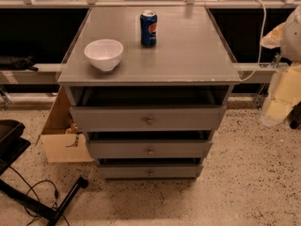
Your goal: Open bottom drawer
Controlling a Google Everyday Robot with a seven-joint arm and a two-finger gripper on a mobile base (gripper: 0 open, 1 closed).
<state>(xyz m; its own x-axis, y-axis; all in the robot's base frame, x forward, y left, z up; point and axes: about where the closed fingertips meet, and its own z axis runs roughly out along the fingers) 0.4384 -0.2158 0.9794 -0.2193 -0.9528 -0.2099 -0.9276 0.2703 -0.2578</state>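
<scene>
A grey cabinet (150,51) with three flat-fronted drawers stands in the middle of the camera view. The bottom drawer (136,172) is the lowest and narrowest-looking, with a small round metal knob (151,173) at its centre. A dark gap shows above its front. The two wider grey drawers, middle (122,149) and top (108,119), sit above it. My gripper (281,95) is a pale, blurred shape at the right edge, well right of the cabinet, above the floor and far from the knob.
A white bowl (104,53) and a blue soda can (148,28) stand on the cabinet top. A cardboard box (63,138) leans by the cabinet's left side. A black stand with cables (33,197) lies at the lower left. A white cable (259,36) hangs at the right.
</scene>
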